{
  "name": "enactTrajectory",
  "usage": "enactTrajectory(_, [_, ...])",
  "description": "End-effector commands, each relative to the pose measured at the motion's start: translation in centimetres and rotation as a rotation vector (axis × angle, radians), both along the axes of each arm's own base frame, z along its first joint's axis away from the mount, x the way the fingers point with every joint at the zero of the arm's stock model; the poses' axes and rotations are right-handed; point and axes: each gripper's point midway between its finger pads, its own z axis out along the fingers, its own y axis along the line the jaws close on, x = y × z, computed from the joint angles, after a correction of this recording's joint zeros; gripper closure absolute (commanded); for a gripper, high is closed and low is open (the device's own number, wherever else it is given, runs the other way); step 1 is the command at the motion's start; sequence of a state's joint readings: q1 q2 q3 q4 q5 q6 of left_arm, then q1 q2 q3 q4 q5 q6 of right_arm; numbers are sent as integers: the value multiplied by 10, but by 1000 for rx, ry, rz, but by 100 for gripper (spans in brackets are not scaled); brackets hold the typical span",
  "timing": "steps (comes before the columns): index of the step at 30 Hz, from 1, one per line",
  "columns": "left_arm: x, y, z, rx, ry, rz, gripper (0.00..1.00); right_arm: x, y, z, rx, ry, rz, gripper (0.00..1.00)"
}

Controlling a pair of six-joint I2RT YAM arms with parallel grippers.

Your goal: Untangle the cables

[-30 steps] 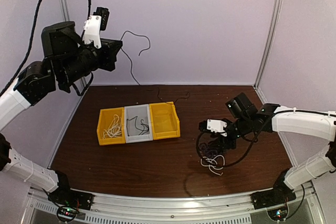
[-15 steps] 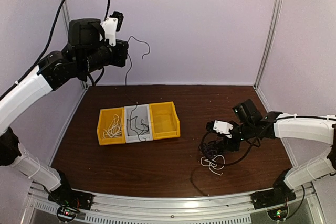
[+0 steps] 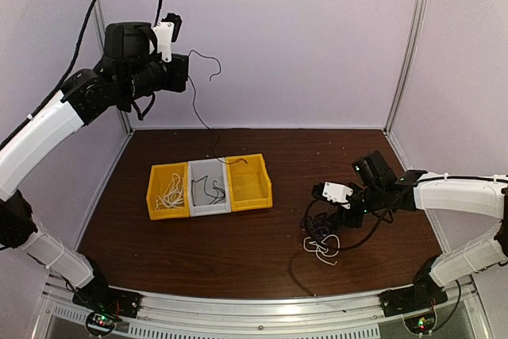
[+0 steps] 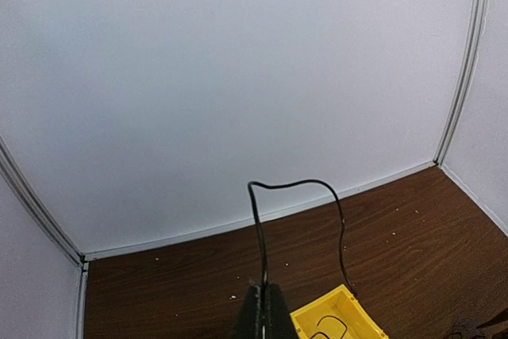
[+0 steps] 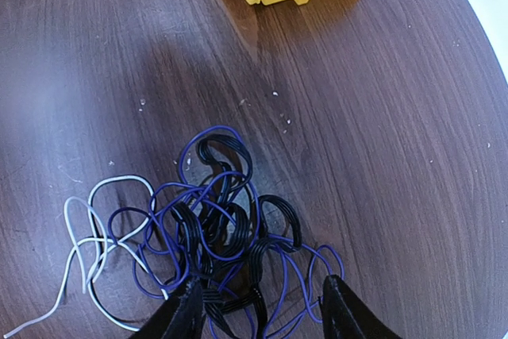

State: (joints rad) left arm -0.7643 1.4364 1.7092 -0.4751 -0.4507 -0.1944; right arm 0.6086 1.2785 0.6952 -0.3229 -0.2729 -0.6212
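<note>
Two end effectors sit on either side of the grey bin (image 3: 208, 206). High above and behind the grey bin, the left end effector (image 3: 184, 77) is pinched shut on a thin black cable (image 3: 196, 109), which loops past its fingers and drops to the right yellow bin (image 3: 250, 188) touching the grey bin. Well to the right of the grey bin, the right end effector (image 5: 260, 311) is low over the surface (image 5: 381, 156), half open and gripping nothing. A tangle (image 5: 214, 228) of dark blue, black and white cables lies just ahead of and partly between its fingers.
</note>
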Motion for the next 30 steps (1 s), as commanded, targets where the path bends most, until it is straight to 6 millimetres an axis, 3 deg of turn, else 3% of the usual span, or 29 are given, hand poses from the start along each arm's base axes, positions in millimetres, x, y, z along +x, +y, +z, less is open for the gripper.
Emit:
enactTrajectory(1, [6, 3, -12, 7, 7, 16, 100, 3, -3, 2, -5, -27, -15, 48])
enactTrajectory(9, [14, 29, -30, -2, 38, 90, 100, 3, -4, -4, -24, -11, -14, 48])
enactTrajectory(16, [12, 48, -23, -32, 21, 126, 100, 2, -5, -7, -30, -6, -12, 48])
enactTrajectory(18, [9, 44, -14, -45, 4, 89, 100, 2, -5, -8, -33, -3, -10, 48])
enactTrajectory(25, [-4, -6, 10, -147, -16, -194, 100, 2, -6, -11, -45, 3, -13, 48])
enactTrajectory(30, [3, -23, 17, -162, -5, -245, 100, 2, -7, -12, -48, 5, -14, 48])
